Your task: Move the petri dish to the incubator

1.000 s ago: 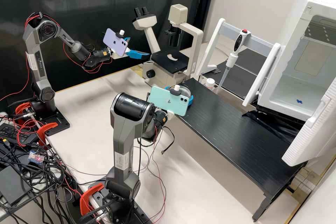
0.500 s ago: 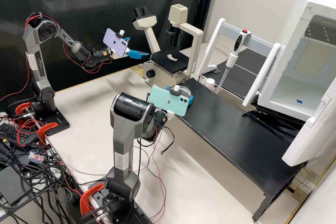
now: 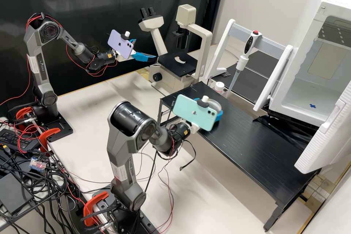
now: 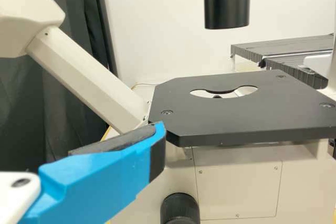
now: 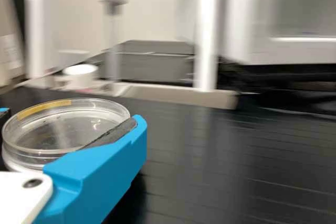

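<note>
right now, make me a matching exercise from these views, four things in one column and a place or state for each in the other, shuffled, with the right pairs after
Things
1. round clear petri dish
2. flat black microscope stage
3. white pipette with a red top
4. white box-shaped incubator

Places and states
A. hanging on a white stand
B. door open, small blue mark on its floor
C. between the blue fingers of the right end effector
D. level, nothing lying on it

Right pairs: 1-C, 2-D, 3-A, 4-B
</note>
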`<move>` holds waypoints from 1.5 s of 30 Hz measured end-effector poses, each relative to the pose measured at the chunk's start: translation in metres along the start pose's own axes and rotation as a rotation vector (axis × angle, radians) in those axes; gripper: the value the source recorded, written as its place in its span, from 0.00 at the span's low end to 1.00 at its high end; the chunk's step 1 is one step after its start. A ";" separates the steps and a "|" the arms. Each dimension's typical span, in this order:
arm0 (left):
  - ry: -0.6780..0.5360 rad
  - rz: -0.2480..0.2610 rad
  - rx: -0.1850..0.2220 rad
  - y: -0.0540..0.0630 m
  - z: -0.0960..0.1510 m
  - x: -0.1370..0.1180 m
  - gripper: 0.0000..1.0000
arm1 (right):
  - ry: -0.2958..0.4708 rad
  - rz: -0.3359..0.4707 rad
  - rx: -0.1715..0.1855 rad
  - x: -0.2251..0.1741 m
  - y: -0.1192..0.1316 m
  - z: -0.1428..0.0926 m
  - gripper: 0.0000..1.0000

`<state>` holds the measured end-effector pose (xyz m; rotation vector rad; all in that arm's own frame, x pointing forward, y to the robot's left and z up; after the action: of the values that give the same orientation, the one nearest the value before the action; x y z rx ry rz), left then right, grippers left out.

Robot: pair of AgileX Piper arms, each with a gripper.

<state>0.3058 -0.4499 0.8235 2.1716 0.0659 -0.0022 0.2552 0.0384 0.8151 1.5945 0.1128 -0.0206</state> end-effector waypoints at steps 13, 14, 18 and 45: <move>0.000 0.000 0.000 0.000 0.000 0.000 1.00 | -0.090 0.275 0.020 0.036 0.106 0.044 0.00; 0.000 0.000 0.000 0.000 0.000 0.000 1.00 | -0.093 0.285 0.015 0.042 0.113 0.045 0.00; 0.000 0.000 0.000 0.000 0.000 0.000 1.00 | -0.141 0.280 0.012 0.065 0.129 0.053 0.00; 0.000 0.000 0.000 0.000 0.000 0.000 1.00 | -0.343 0.307 0.010 0.232 0.183 0.066 0.00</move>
<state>0.3058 -0.4499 0.8235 2.1716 0.0659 -0.0022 0.5057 -0.0175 0.9762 1.5810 -0.3993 -0.0556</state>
